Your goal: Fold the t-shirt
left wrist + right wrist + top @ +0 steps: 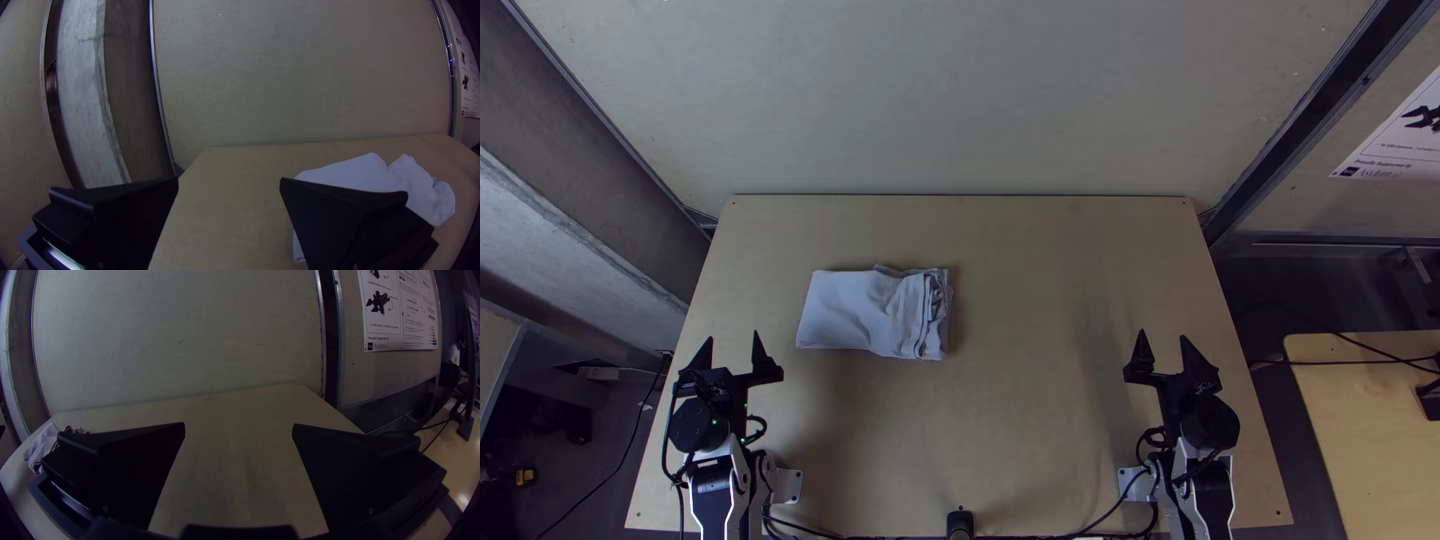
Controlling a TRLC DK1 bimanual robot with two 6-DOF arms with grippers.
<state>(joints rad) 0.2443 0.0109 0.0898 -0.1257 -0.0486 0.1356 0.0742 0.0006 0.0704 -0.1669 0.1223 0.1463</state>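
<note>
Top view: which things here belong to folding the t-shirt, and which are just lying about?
Part of the job:
- t-shirt, folded into a compact bundle, rumpled at one end
- wooden table under it
- left gripper and right gripper, both open and off the cloth

Not part of it:
- side table at the right
- black cables crossing it
- poster on the wall

Wide-open black fingers over pale wooden table, folded t-shirt just left of the table's middle.
</note>
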